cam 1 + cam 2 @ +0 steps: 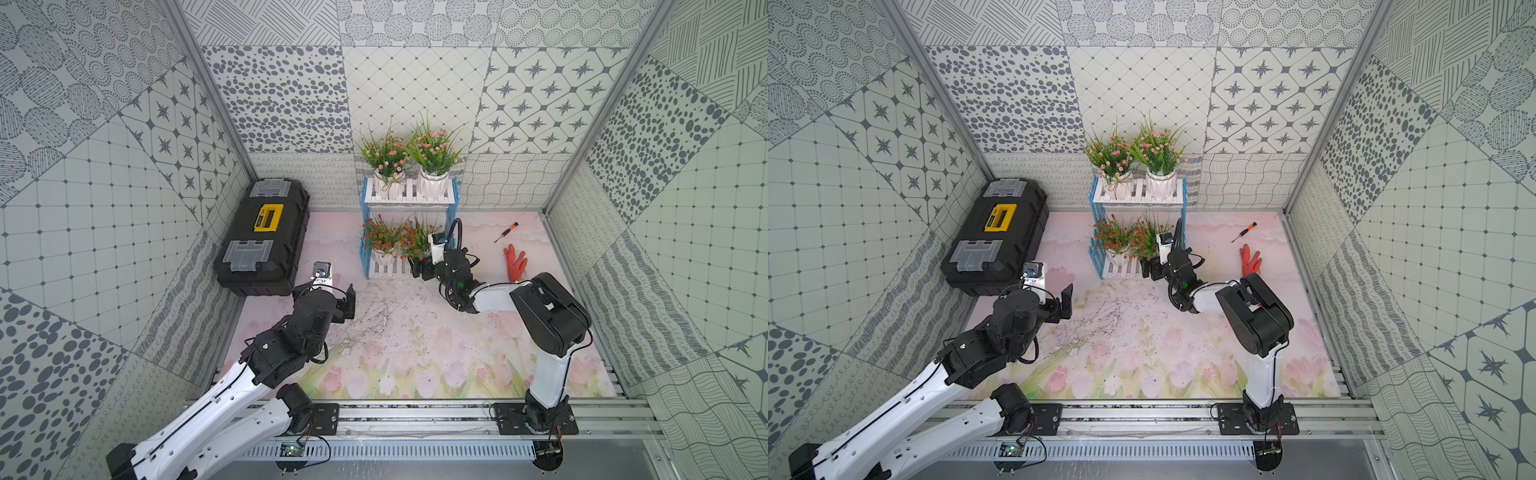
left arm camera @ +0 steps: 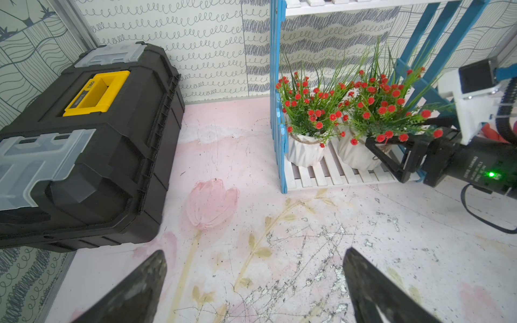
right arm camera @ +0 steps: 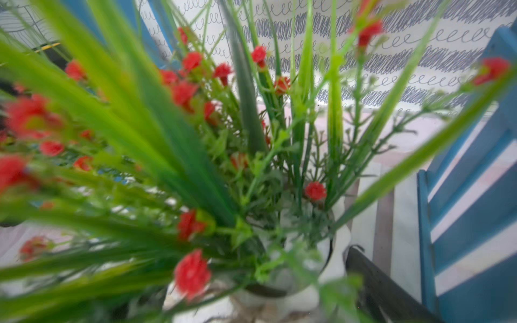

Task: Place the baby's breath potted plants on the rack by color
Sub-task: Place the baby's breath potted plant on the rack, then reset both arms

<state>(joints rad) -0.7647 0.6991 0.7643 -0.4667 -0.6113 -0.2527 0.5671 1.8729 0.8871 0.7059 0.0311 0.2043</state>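
Observation:
The rack (image 1: 409,198) stands against the back wall. Two pink baby's breath potted plants (image 1: 384,156) (image 1: 434,149) sit side by side on its upper shelf. Two red ones stand on the lower shelf, the left red plant (image 2: 305,112) and the right red plant (image 2: 377,106). My right gripper (image 1: 419,268) reaches in from the rack's front right. It is open, with the right red plant's white pot (image 3: 302,296) between its fingers; one finger (image 3: 375,279) shows beside the pot, the other is hidden by leaves. My left gripper (image 2: 254,251) hovers open and empty over the mat, left of the rack.
A black-and-yellow toolbox (image 1: 262,237) lies along the left wall, close to my left arm. An orange-handled screwdriver (image 1: 506,231) and an orange glove (image 1: 515,257) lie on the mat to the right of the rack. Patterned walls enclose three sides.

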